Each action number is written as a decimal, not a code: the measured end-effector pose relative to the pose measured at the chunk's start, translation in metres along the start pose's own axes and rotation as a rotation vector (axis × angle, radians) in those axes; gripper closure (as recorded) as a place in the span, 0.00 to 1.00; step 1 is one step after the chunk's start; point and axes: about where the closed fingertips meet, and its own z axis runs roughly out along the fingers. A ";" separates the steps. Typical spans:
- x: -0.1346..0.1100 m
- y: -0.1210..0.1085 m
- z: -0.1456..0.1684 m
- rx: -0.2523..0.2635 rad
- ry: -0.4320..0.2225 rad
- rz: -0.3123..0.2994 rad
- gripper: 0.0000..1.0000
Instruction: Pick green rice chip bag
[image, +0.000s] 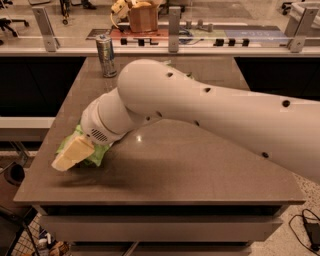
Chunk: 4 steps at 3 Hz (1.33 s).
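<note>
The green rice chip bag (95, 152) lies on the brown table (175, 170) near its left edge. Only a bright-green strip shows, under and around my wrist. My gripper (67, 157) hangs over the bag's front-left part, its pale yellow finger (72, 153) pointing down-left toward the table's edge. My big white arm (210, 110) reaches in from the right and hides most of the bag.
A tall metal can (106, 55) stands at the table's back left. A bit of green (189, 76) peeks out behind my arm at the back. A counter with a glass rail (170, 30) runs behind the table. The table's left edge is close to the gripper.
</note>
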 end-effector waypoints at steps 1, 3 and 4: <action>-0.001 -0.001 -0.002 0.004 -0.001 -0.003 0.41; -0.005 0.002 -0.004 0.008 -0.001 -0.013 0.88; -0.006 0.003 -0.005 0.010 -0.001 -0.017 1.00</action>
